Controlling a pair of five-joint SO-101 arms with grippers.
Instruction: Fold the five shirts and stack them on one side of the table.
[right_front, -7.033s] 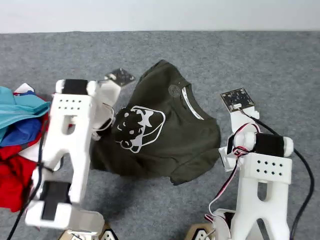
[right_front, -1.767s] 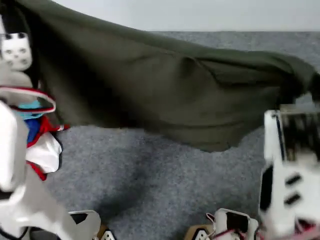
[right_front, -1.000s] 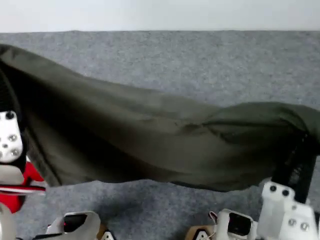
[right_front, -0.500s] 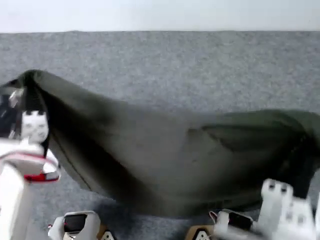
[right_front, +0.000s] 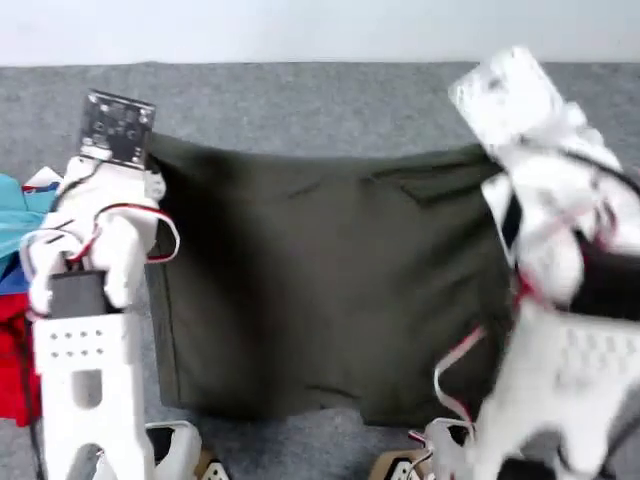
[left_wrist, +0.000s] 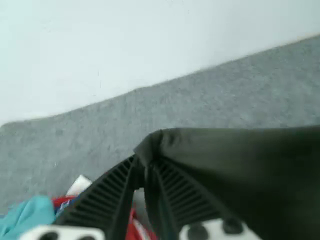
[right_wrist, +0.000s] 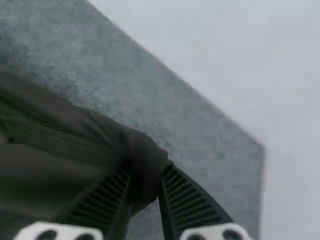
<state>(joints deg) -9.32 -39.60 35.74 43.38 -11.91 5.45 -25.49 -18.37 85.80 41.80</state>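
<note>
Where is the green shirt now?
The dark green shirt is spread mid-table in the high view, its far corners pinched by the left gripper and right gripper.

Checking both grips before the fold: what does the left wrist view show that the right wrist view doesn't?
Left wrist view, not the right: the left gripper shut on a corner of the dark green shirt, with the pile of teal and red shirts beside it. Right wrist view, not the left: the right gripper shut on a bunched edge of the same shirt. Both: the shirt's cloth running off from the grip, the grey table and the pale wall behind.
</note>
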